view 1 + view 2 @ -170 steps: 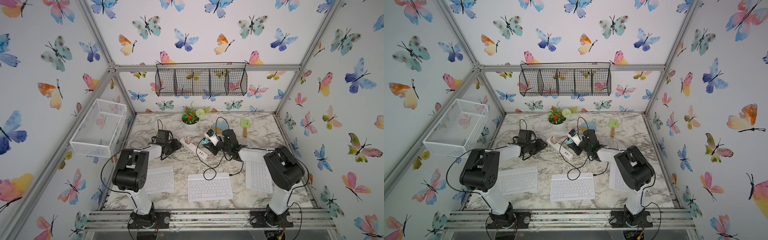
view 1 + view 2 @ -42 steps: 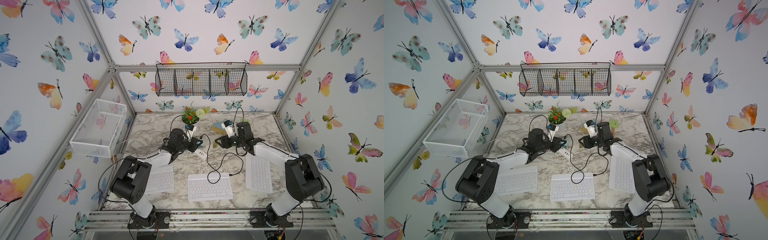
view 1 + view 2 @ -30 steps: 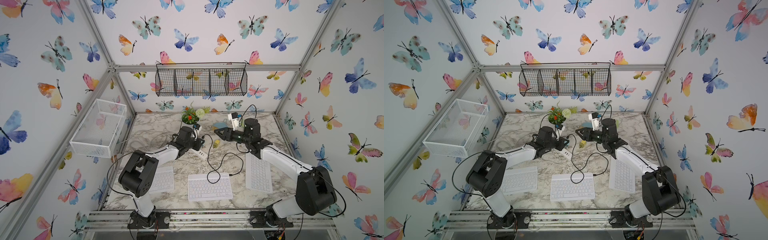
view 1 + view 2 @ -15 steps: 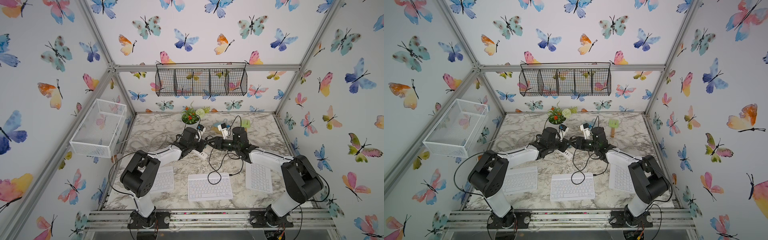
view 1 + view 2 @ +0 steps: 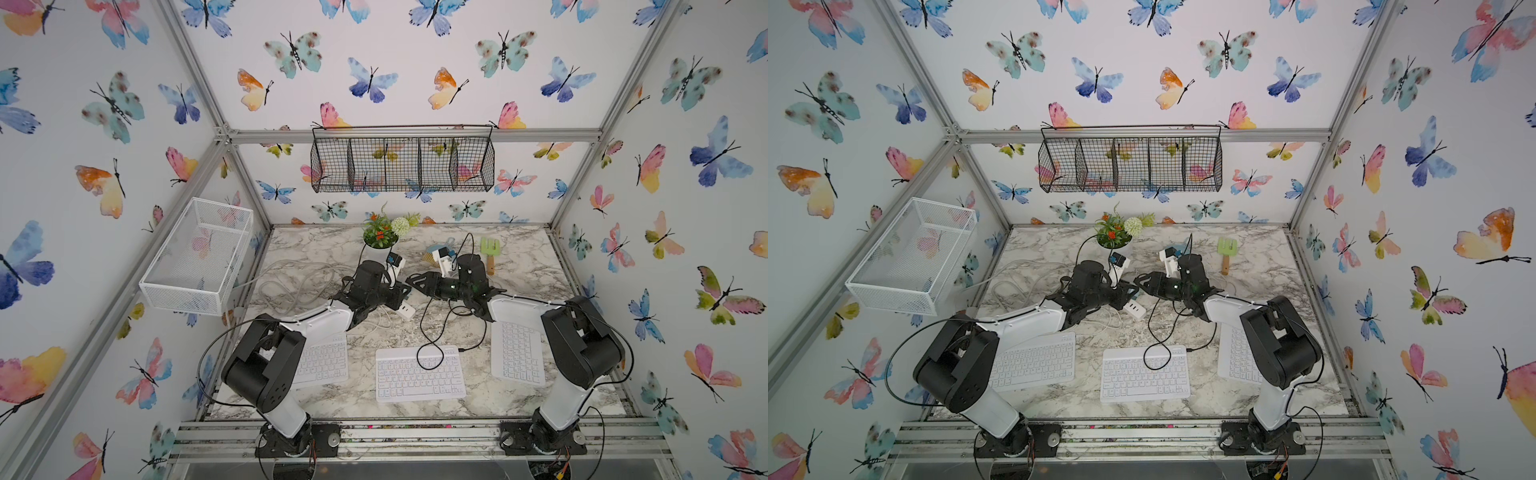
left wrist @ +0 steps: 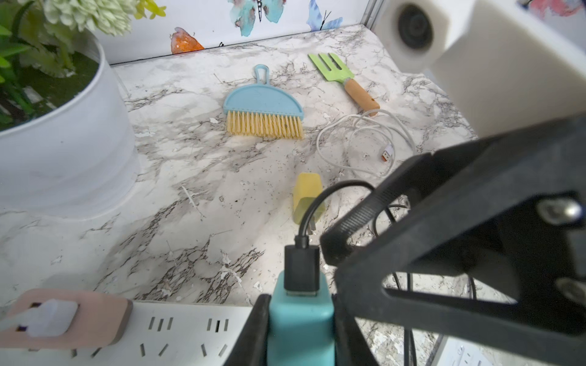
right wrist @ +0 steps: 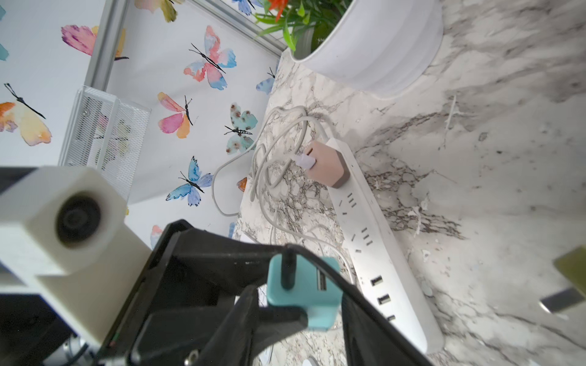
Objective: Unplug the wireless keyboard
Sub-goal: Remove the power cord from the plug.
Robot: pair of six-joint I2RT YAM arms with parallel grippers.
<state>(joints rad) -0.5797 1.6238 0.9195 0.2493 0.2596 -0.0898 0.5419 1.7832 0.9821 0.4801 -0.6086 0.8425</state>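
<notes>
Cell as logged from my feed: walls [image 5: 540,208] were white paper printed with watercolour butterflies, set in a bare aluminium frame [image 5: 415,135]. A black wire basket [image 5: 402,164], divided into compartments, hung on the back wall. A white mesh basket [image 5: 199,253] projected from the left wall. The tabletop [image 5: 523,257] was white marble with grey veins. Light read even and diffuse, with soft shadows.

The teal charger [image 6: 300,320] is showing smooth matt plastic, and the black plug [image 6: 301,269] seated in it is showing a similar matt plastic. The white power strip [image 6: 190,329] is presenting a smooth satin plastic face. The marble-patterned tabletop [image 6: 196,177] is showing a matt, chipped finish. The garden fork [image 6: 345,81] is combining a green head with a bare wooden handle.
</notes>
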